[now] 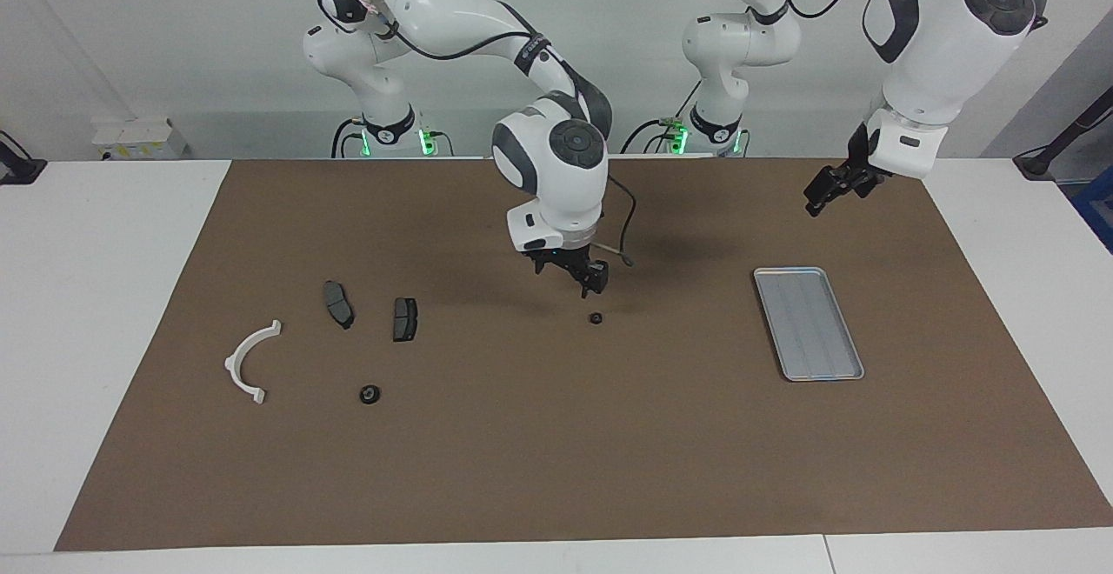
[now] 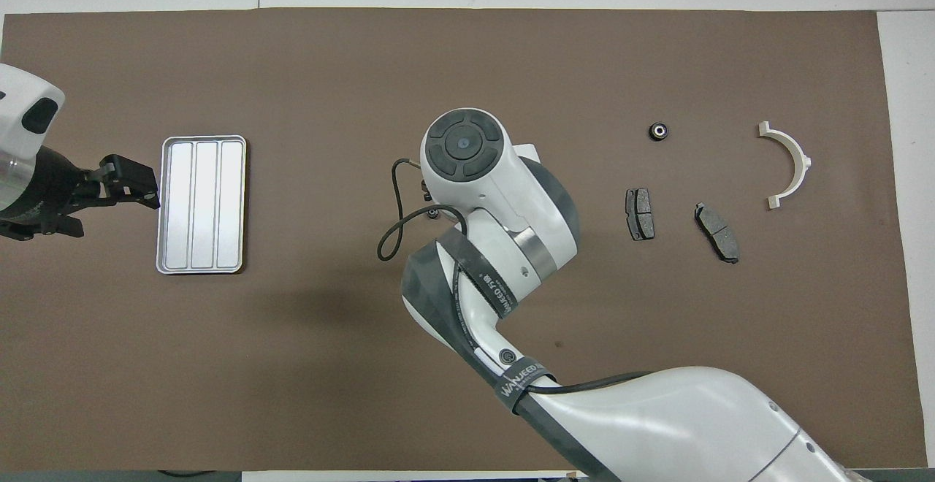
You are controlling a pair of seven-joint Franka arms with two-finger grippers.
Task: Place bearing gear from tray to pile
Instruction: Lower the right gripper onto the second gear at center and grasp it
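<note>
one right pincer (image 1: 591, 283) hangs open over small gear (image 1: 596, 318).

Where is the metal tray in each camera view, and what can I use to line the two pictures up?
Facing view: the tray lies on the brown mat at the picture's right, toward the left arm's end of the table.
Overhead view: the tray lies at the picture's left, beside the left gripper.
Shared landmark: the white half-ring bracket, at the picture's left in the facing view, at its right in the overhead view.
</note>
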